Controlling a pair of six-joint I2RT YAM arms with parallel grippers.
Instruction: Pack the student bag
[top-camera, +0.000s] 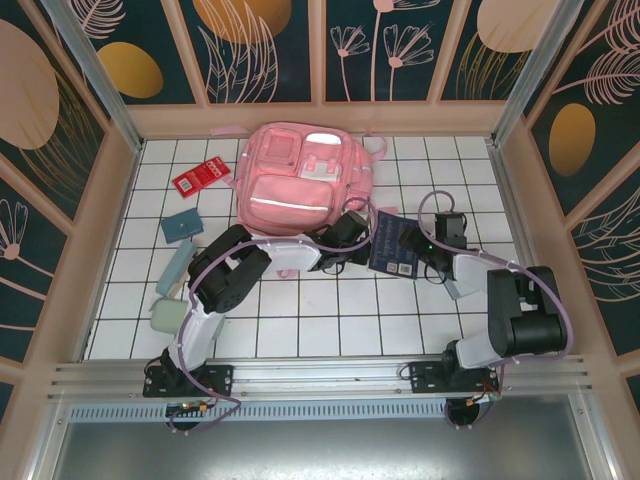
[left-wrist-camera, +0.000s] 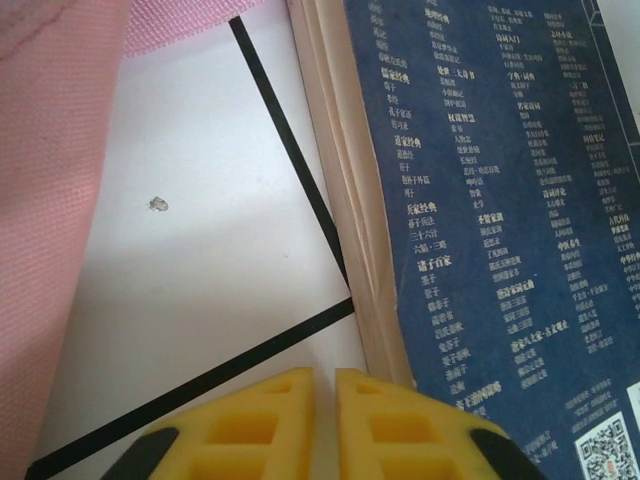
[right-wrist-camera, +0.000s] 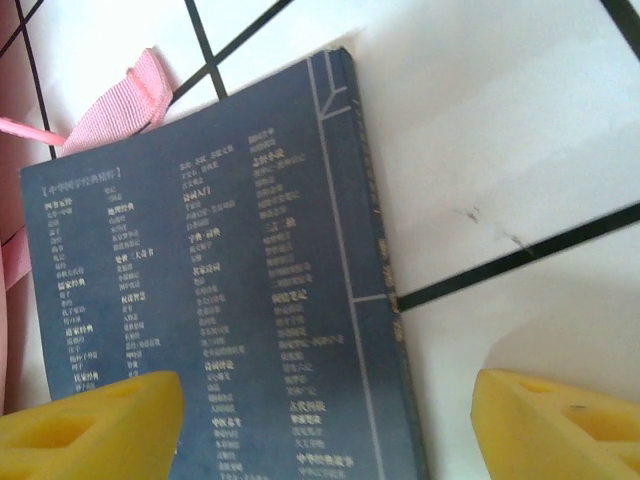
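Lying on the far centre of the table (top-camera: 330, 320), the bag (top-camera: 295, 180) sits front-side up, with its near edge just beside the left gripper (left-wrist-camera: 323, 375). That gripper is at the bag's near right corner. Its yellow fingers (left-wrist-camera: 260, 420) are almost together, with only a thin slit between them and nothing held. The bag's pink fabric runs along the left of the left wrist view.

The right gripper (right-wrist-camera: 325, 390) is further right, apart from the bag. Its fingers (right-wrist-camera: 90, 425) stand wide apart and clamp nothing. One is over the book (top-camera: 393, 245) and the other is over bare table, with the book's spine edge between them. The book lies flat between the two grippers, just right of the bag.

Count:
- Bag: one.
- Book: one.
- Red packet (top-camera: 202, 177): one, left of the bag.
- Blue block (top-camera: 181, 226): one, nearer on the left.
- Pale green blocks (top-camera: 165, 316): two, at the near left.
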